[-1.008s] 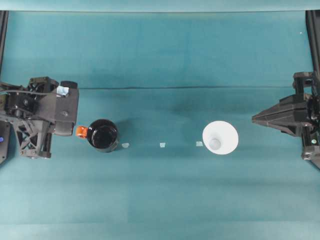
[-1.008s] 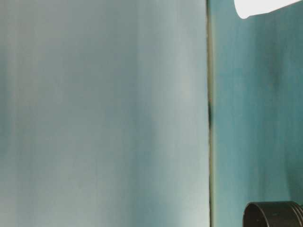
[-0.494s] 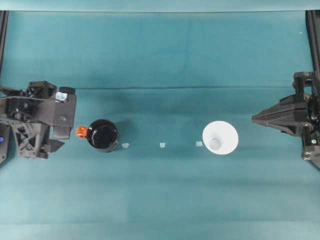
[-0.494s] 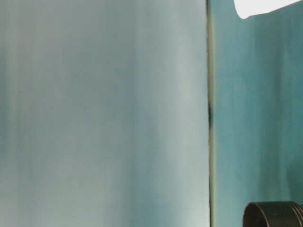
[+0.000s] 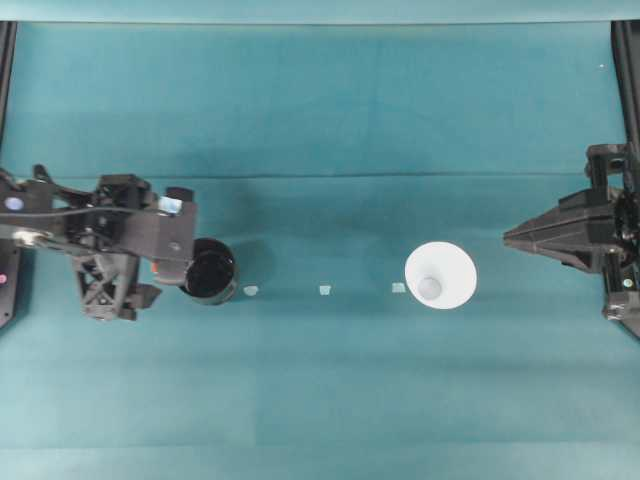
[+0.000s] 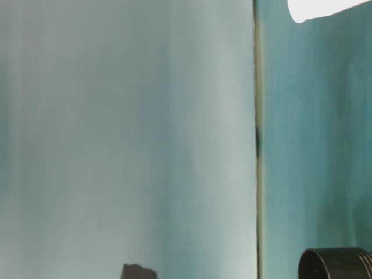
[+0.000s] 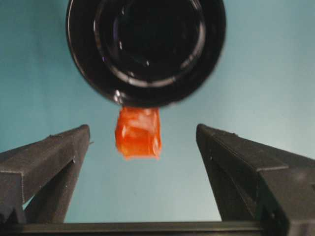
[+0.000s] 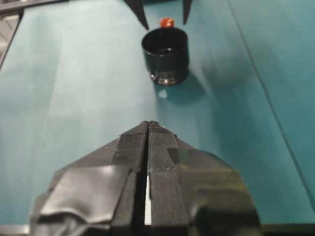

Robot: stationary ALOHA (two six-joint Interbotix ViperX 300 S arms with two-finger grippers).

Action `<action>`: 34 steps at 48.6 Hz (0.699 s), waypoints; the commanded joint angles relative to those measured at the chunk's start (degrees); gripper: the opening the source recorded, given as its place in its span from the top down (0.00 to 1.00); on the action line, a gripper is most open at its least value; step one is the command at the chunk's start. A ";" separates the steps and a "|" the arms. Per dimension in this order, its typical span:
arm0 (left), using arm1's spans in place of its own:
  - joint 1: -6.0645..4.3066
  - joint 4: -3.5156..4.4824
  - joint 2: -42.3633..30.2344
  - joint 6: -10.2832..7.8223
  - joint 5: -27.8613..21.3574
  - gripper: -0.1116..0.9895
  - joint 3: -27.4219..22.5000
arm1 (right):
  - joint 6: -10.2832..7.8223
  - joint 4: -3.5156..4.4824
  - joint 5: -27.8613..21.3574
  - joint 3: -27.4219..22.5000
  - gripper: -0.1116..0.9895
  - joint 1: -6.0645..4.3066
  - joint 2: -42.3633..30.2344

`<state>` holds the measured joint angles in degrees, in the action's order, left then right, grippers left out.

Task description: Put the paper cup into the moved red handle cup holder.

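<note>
The red handle cup holder, glossy black, stands upright left of centre on the teal cloth. In the left wrist view its orange-red tab handle points at the camera, and the holder lies just beyond. My left gripper is open, one finger on each side of the handle and clear of it; seen from overhead, the left gripper covers most of the handle. The white paper cup stands upright right of centre. My right gripper is shut, some way to the cup's right.
Three small pale tape marks lie in a row between holder and cup. A fold line crosses the cloth behind both objects. The right wrist view looks along the table to the holder and the tips of the left fingers.
My left arm has swung right toward the holder, and its open fingers now flank the handle. The holder, the cup and the right arm have stayed put.
</note>
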<state>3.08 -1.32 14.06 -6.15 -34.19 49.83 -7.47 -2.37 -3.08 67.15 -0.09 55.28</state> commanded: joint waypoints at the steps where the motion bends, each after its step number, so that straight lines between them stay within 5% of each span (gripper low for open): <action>1: 0.70 -0.26 -0.70 -0.09 1.23 0.01 -0.88 | -0.62 -0.09 0.26 -1.23 0.99 -0.09 -0.26; 34: 1.14 -0.26 -4.39 -0.18 4.83 0.01 0.00 | -0.62 -0.09 0.26 -1.14 0.99 -0.09 -0.26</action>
<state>4.04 -1.32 9.67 -6.33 -29.97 50.36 -7.56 -2.29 -3.08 67.15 -0.09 55.28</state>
